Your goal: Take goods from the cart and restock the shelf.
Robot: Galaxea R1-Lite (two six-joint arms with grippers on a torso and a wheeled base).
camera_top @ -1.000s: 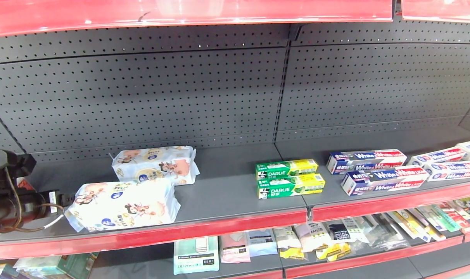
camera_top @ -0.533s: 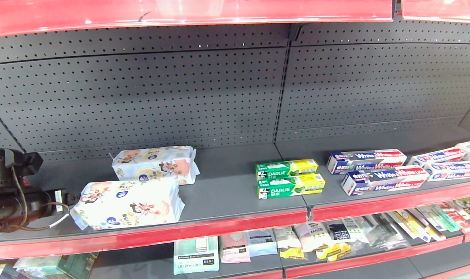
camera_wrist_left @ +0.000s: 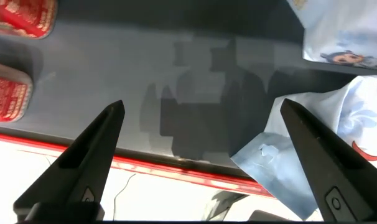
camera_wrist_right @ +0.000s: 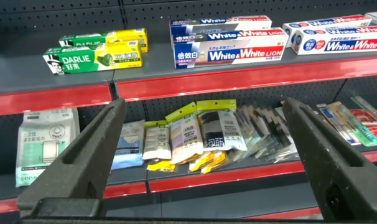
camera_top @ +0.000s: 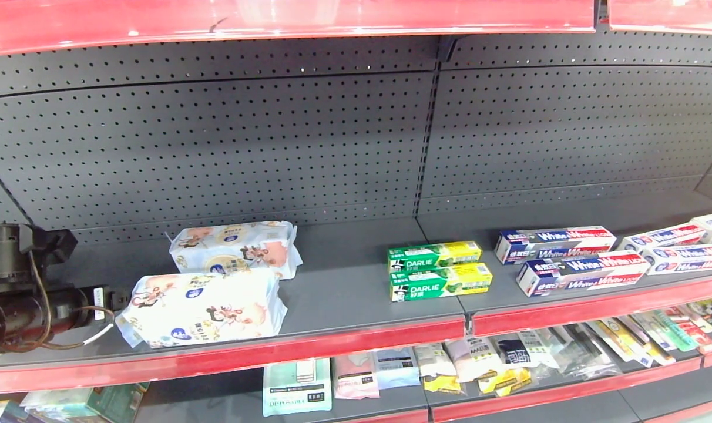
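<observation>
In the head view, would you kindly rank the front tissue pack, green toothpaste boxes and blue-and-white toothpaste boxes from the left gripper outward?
1. front tissue pack, beside the left gripper.
2. green toothpaste boxes, mid-shelf.
3. blue-and-white toothpaste boxes, right side.

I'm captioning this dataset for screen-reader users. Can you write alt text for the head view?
Two tissue packs lie at the left of a grey shelf with a red front edge, the left arm beside the nearer one. Green toothpaste boxes sit mid-shelf, white-and-blue boxes to the right; small packets line the shelf below.
</observation>
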